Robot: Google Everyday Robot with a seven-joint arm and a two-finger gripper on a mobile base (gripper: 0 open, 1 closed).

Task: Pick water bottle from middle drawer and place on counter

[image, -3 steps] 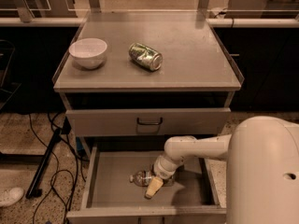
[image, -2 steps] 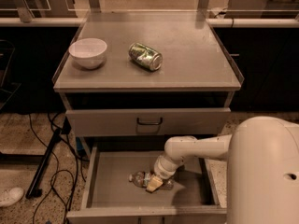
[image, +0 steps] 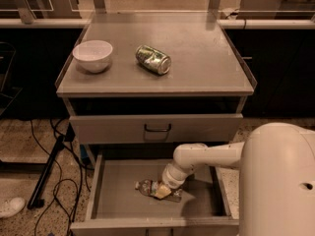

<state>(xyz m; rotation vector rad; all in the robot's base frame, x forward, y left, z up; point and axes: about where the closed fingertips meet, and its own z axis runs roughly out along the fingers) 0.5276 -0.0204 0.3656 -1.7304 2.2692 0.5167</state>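
Observation:
The water bottle (image: pixel 144 186) lies on its side on the floor of the open middle drawer (image: pixel 115 193), a little right of centre. My gripper (image: pixel 161 190) reaches down into the drawer from the right and sits on the bottle's middle, hiding part of it. The bottle's two ends show to the left and right of the gripper. The counter (image: pixel 202 58) is the cart's grey top above.
A white bowl (image: pixel 92 55) and a dented green-and-silver can (image: pixel 153 59) sit on the counter's left half. The shut upper drawer front with a dark loop handle (image: pixel 157 128) overhangs the open drawer. Cables (image: pixel 51 181) and a shoe (image: pixel 10 206) lie on the floor at left.
My gripper has been closing over the bottle. The bottle lies in about the same spot.

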